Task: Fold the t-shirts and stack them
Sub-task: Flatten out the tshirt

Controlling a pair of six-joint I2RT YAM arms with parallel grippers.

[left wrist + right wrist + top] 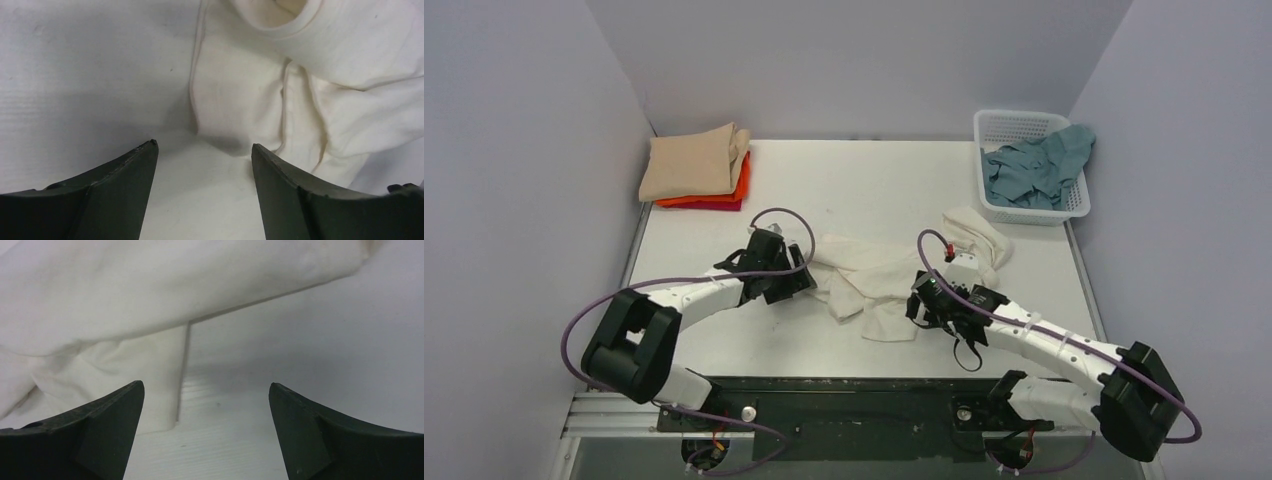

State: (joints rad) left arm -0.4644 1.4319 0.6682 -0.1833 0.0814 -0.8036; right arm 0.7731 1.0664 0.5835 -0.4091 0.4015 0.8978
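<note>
A crumpled cream-white t-shirt lies spread across the middle of the table between my two grippers. My left gripper is open and empty at the shirt's left edge; in the left wrist view the cloth lies just ahead of the fingertips. My right gripper is open and empty at the shirt's near right edge; in the right wrist view a cloth corner lies ahead of the left finger. Folded tan, orange and red shirts are stacked at the back left. A teal-blue shirt fills the basket.
The white lattice basket stands at the back right corner. Grey walls close in the table on the left, back and right. The white table shows bare between the stack and the basket.
</note>
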